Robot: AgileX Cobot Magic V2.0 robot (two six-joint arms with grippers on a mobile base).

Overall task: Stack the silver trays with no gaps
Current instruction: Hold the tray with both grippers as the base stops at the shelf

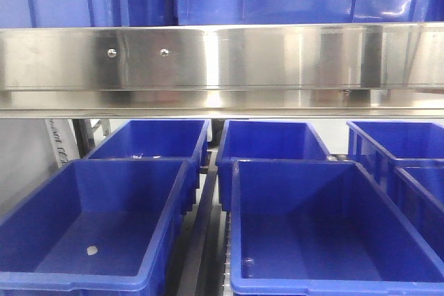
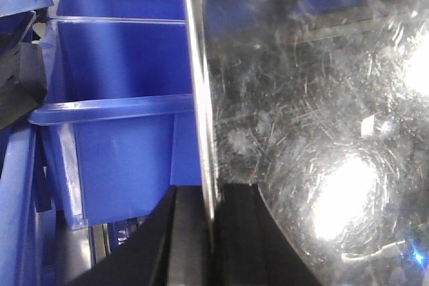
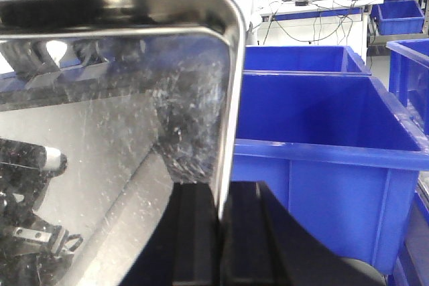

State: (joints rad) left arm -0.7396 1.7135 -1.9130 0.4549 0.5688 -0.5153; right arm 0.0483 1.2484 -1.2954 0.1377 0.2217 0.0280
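Observation:
In the left wrist view a silver tray (image 2: 315,112) with a scratched, shiny inside fills the right side. My left gripper (image 2: 211,197) is shut on its thin left rim, one black finger (image 2: 184,239) outside and one inside. In the right wrist view a silver tray (image 3: 114,132) fills the left side. My right gripper (image 3: 220,195) is shut on its right rim, one black finger (image 3: 251,239) outside. I cannot tell whether both hold the same tray. In the front view neither gripper shows. There a narrow silver strip (image 1: 222,111) runs edge-on under the broad steel band.
A broad steel band (image 1: 222,57) with screw heads crosses the front view, with blue bins above it. Several open blue plastic bins (image 1: 97,227) stand below in rows. A blue bin (image 2: 114,138) is close to the left of the left gripper, another (image 3: 322,159) to the right of the right gripper.

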